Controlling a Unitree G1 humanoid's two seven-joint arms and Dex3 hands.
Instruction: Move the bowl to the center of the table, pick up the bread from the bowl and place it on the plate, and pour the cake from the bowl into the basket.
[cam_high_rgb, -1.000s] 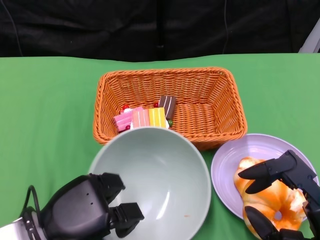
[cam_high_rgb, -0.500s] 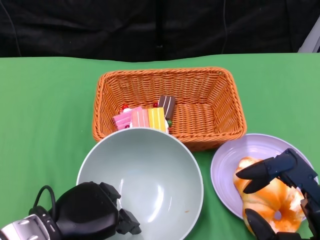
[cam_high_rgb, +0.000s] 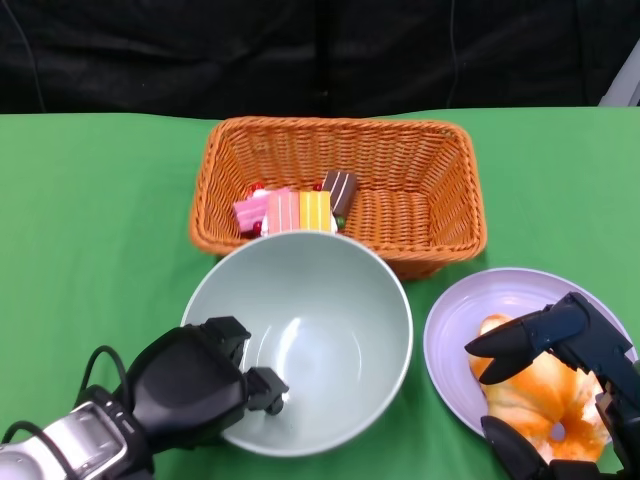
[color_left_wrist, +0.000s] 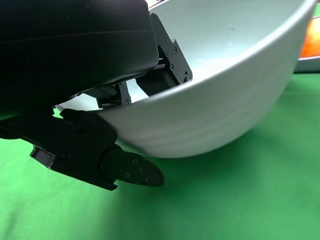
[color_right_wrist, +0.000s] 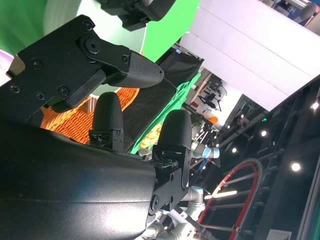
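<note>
— Both hands busy? What changed?
— Left hand (cam_high_rgb: 190, 385) grips the pale green bowl (cam_high_rgb: 300, 345) by its near rim; it stands beside the basket (cam_high_rgb: 440, 185), emptied. Cake (cam_high_rgb: 285, 210) lies inside the basket. Right hand (cam_high_rgb: 560, 385), fingers spread, hovers over the bread (cam_high_rgb: 540, 400) on the plate (cam_high_rgb: 470, 310).
— So, nearly done.

Bright, even light throughout; wrist views blur close up, ceiling lamps glaring.

One bowl (cam_high_rgb: 320, 330), basket (cam_high_rgb: 430, 200), plate (cam_high_rgb: 455, 320)
</note>
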